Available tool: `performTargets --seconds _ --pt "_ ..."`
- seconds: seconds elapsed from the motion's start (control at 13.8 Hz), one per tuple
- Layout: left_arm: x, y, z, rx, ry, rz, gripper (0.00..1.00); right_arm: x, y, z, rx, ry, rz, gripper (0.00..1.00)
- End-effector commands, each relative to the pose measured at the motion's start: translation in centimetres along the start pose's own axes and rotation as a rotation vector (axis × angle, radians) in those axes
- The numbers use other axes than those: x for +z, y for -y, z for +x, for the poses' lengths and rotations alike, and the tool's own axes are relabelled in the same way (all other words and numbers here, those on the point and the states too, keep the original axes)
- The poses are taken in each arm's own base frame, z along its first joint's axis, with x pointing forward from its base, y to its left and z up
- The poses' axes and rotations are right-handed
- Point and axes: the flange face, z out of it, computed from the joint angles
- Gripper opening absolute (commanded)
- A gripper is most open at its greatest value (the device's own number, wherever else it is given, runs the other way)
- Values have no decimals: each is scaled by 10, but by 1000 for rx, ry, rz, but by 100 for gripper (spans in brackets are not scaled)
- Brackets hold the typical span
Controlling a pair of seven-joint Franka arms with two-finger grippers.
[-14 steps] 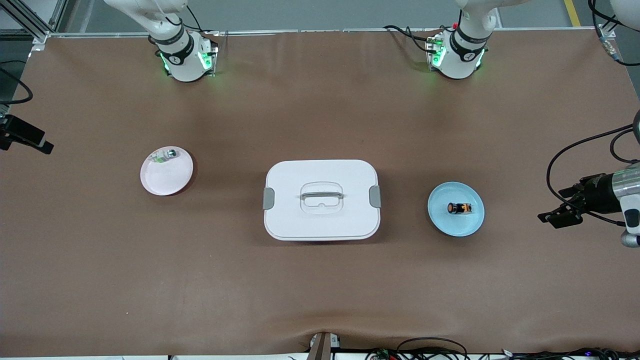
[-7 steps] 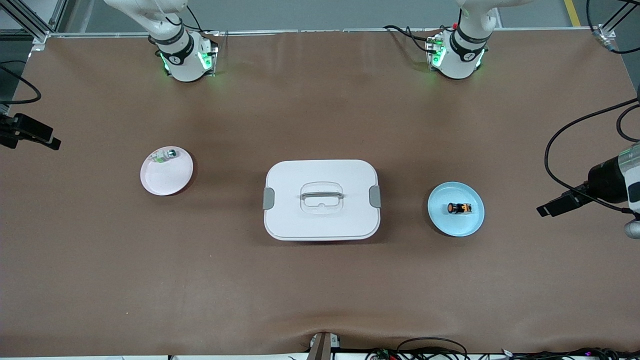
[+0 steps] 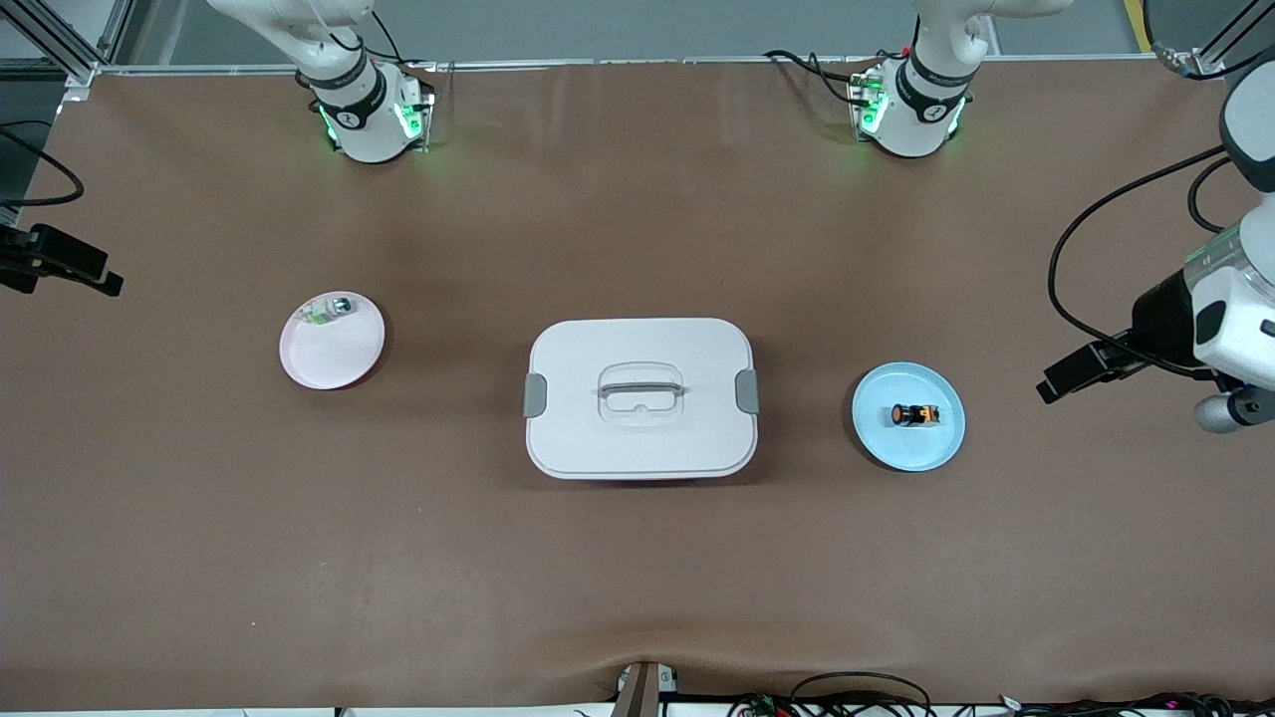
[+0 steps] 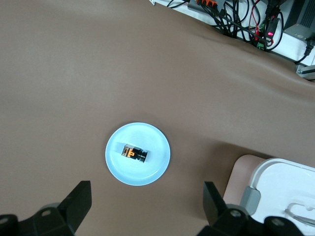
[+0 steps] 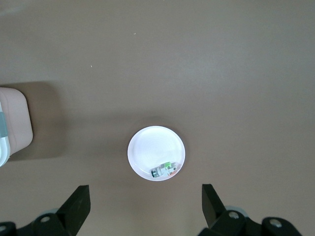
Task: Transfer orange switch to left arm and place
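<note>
While both arms hung high above the worktop [image 3: 637, 578], the box [image 3: 640, 398] sat shut at its middle, lid handle up and a grey clip at each short end; everything else is placed from it.

Toward the left arm's end of the worktop from the box, well apart from it, lay a round blue plate [image 3: 936, 443]. The orange switch [image 3: 915, 414] lay on its side on that plate, close to the centre, touching nothing but the plate. In the left wrist view the same switch [image 4: 135, 153] showed its orange part facing up, on the blue plate [image 4: 152, 169], with a corner of the box [image 4: 280, 182] near the picture's edge.

The left hand [image 4: 145, 209] hovered above the worktop, farther from the box than the blue plate, its fingers [image 4: 78, 199] spread wide and holding nothing.

Toward the right arm's end from the box, also well apart, lay a round pink plate [image 3: 334, 363]. A small silver-and-green part [image 3: 329, 310] rested at that plate's rim, on the edge toward the robots' bases.

The right hand [image 5: 142, 206] hovered above the worktop, farther from the box than the pink plate, fingers [image 5: 78, 199] likewise wide apart and empty. Its wrist view looked down on the pink plate [image 5: 152, 147] and the silver-and-green part [image 5: 164, 170].
</note>
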Motion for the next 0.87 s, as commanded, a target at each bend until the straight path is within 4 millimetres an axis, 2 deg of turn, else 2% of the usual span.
performTargets --seconds 0.0,0.07,0.15,0.36,0.58,0.8 --pt "7 22 -22 45 -20 10 100 -2 -3 -9 5 -8 -11 100" --pt "7 25 -23 79 -20 9 100 -3 -3 -9 6 -10 -11 100" --pt "5 36 -20 99 -22 11 100 -3 -3 -9 8 -11 -11 100" --pt "6 43 -25 126 -28 9 100 -3 -2 -9 6 -11 -9 100" --pt "2 46 -27 246 -45 6 100 -4 -1 -9 5 -17 -9 100" --pt "-6 48 -20 274 -53 35 100 -4 -2 -9 6 -16 -9 100"
